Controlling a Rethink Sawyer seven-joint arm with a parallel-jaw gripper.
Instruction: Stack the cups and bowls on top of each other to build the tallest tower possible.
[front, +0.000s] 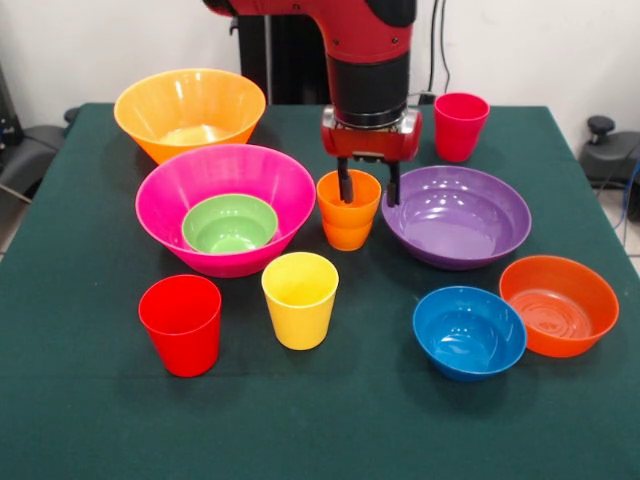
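Note:
My gripper (369, 186) hangs open at the orange cup (347, 226) in mid-table: one finger (345, 186) dips inside the cup, the other finger (393, 186) is outside its right wall. The big hot-pink bowl (165, 205) to the left holds the small green bowl (230, 224). The wide purple bowl (455, 218) lies just right of the gripper. A big orange-yellow bowl (190, 108) is at the back left and a crimson-pink cup (460, 126) at the back right. In front stand a red cup (182, 326), a yellow cup (300, 300), a blue bowl (468, 334) and a medium orange bowl (560, 306).
The dark green table (90, 400) has open cloth along its front edge. Black equipment sits off the table at both sides.

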